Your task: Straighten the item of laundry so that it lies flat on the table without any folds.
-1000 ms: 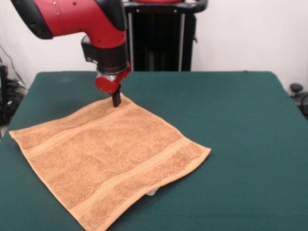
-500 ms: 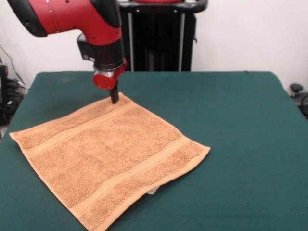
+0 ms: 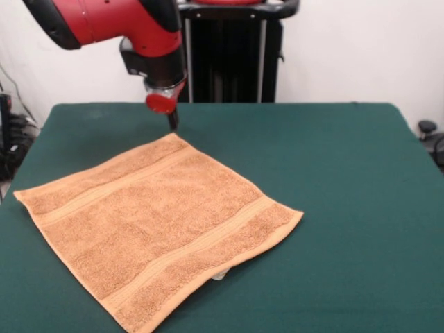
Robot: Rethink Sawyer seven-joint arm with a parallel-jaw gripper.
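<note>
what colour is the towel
Orange-tan towel with two woven bands, clearest in the front view.

The light is bright and even, coming from above. The towel (image 3: 156,225) casts only a thin shadow on the counter (image 3: 347,173). There is no glare, and focus is sharp.

table (image 3: 347,173): dark green top | on it: orange-tan towel (image 3: 156,225) (spread flat)

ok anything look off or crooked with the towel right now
Nothing much stands out. The towel lies flat and unfolded on the table, only turned diagonal to its edges. A small white tag peeks from under the near edge. The pincer hangs just above the far corner.
</note>
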